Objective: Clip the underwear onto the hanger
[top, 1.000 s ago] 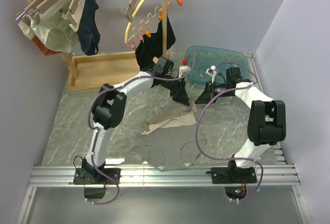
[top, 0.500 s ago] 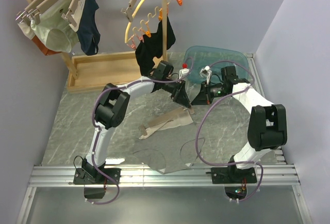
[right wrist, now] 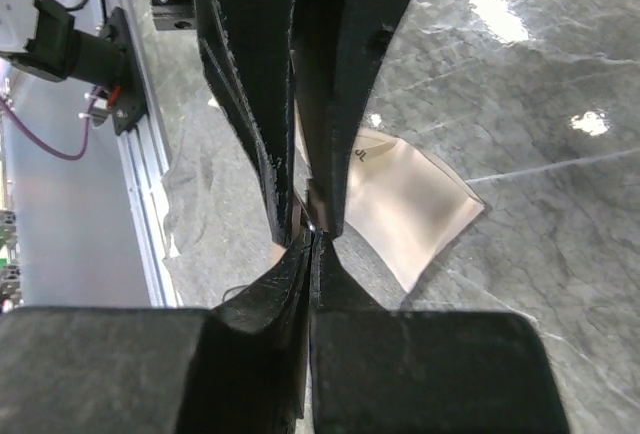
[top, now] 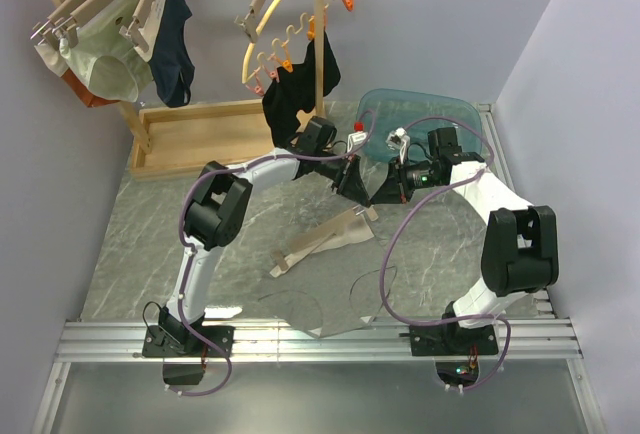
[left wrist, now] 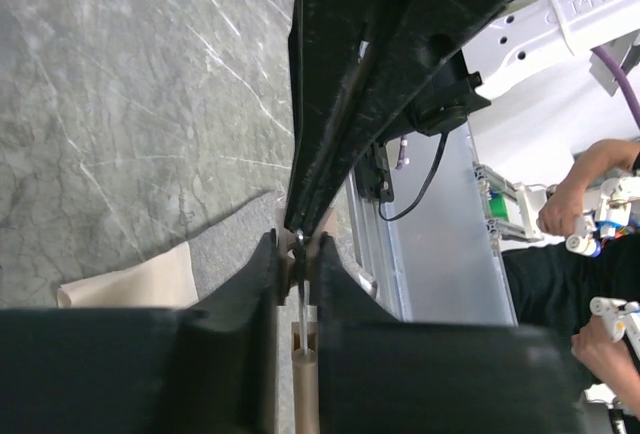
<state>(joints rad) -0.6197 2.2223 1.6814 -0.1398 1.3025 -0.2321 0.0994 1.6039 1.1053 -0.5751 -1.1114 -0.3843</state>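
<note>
Pinching the raised end of the hanger (top: 320,244), left fingers (left wrist: 255,289) and right fingers (right wrist: 288,276) stand closed.

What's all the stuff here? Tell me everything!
wooden hanger: one, light wood, middle of the table
underwear: one, beige, beside the wooden hanger
cloth: one, grey, near table edge
tub: one, see-through blue, far right
tray: one, wooden, far left
curved hanger: one, yellow with orange clips, hanging at back
garment: one, black, under it
green briefs: one, pale, top left
navy briefs: one, dark blue, beside them
left gripper: one, black, closed on the wooden hanger
right gripper: one, black, shut, meeting the left
</note>
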